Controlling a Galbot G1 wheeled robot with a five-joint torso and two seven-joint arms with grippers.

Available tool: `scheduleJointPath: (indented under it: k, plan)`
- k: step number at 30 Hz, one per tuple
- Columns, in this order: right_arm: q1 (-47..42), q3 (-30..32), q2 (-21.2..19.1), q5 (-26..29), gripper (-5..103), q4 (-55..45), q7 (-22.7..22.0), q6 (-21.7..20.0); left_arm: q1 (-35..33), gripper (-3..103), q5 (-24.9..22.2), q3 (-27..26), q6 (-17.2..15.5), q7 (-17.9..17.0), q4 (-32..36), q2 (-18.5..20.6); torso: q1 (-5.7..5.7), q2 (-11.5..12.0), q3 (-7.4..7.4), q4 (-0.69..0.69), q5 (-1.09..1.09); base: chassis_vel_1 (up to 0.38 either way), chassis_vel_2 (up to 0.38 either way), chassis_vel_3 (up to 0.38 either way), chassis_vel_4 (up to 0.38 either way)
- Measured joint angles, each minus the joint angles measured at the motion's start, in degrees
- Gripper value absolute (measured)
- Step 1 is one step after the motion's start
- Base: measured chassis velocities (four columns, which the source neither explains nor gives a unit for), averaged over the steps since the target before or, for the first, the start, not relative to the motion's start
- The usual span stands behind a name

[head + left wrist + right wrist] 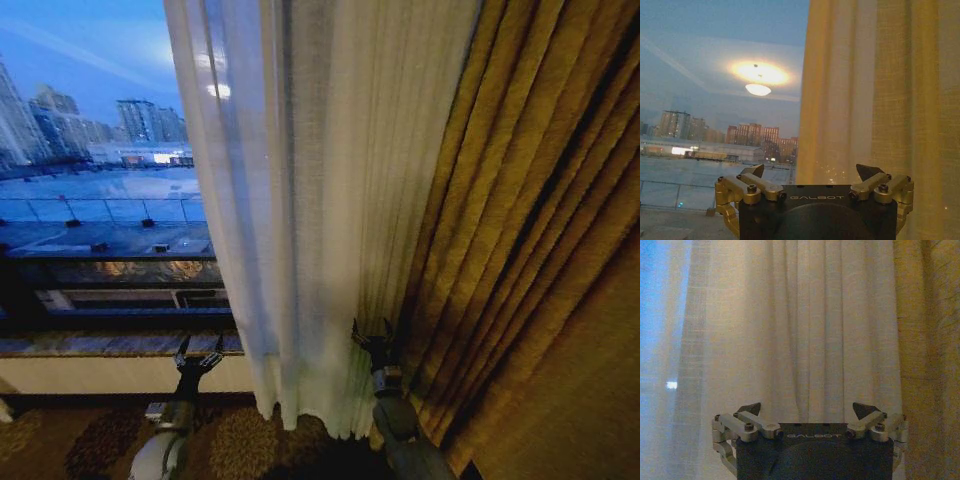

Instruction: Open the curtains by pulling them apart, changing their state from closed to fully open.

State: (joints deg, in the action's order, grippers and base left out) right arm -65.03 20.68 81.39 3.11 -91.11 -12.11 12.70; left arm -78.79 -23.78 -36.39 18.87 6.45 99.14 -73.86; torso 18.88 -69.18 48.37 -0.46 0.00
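Fingers spread on both grippers, holding nothing. Left gripper (198, 355) faces bare window (100, 150); right gripper (371, 337) sits at sheer curtain (320, 200), beside gold drape (540, 250).

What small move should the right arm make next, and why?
Probably ease the right tool forward into the sheer curtain and close on a fold. It is open, facing the pleats beside the gold drape, gripping nothing. The left tool is open by the bare window.
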Motion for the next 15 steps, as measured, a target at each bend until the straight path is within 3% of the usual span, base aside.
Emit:
scheduleJointPath:
  k: [7,15]
  plan:
    - [0.5,-0.2,0.6,-0.7,100,0.7,0.2,0.1,0.0,100,0.0,0.0,0.0,0.0,0.0,0.0,0.00,0.0,0.00,0.00,0.00,0.081,0.027,-0.069,-0.043]
    - [0.8,-0.4,0.9,-1.3,100,1.4,0.7,0.4,0.0,100,0.0,0.0,0.0,0.0,0.0,0.0,0.00,0.0,0.00,0.00,0.00,0.213,0.154,-0.209,-0.160]
